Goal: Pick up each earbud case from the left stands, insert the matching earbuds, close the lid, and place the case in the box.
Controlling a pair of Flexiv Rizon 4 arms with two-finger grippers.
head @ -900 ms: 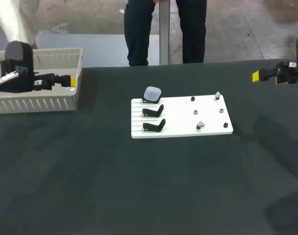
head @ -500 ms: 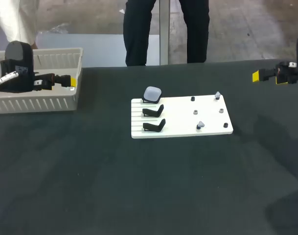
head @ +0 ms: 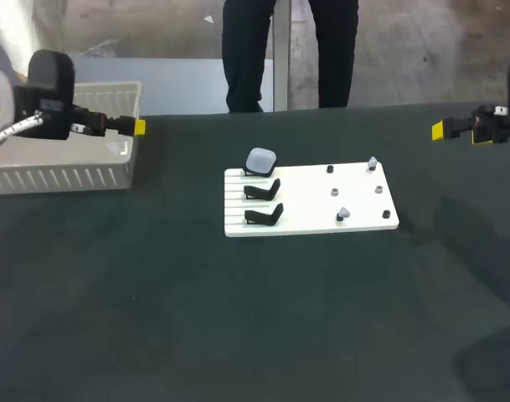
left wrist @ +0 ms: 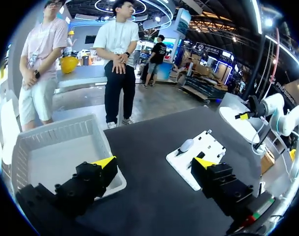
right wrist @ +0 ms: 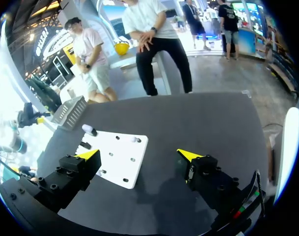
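A grey-white earbud case (head: 260, 160) sits shut on the rearmost of three stands at the left end of the white board (head: 355, 224). The two nearer black stands (head: 264, 189) (head: 265, 216) are empty. Two small earbuds (head: 372, 162) (head: 342, 214) rest on pegs at the board's right half. My left gripper (head: 136, 127) hangs open above the white basket's right rim, well left of the board. In the left wrist view the left gripper (left wrist: 154, 164) is open and empty, with the case (left wrist: 187, 144) far ahead. My right gripper (head: 439, 130) (right wrist: 139, 156) stands open and empty off the board's right.
The white slatted basket (head: 70, 176) (left wrist: 56, 152) stands at the table's back left. Small dark and grey pegs (head: 330, 169) stick up from the board. A person stands just behind the table's far edge, not reaching over it.
My left arm has risen and swung right, carrying its gripper from above the basket to over its right rim. The right arm, board and case are unchanged.
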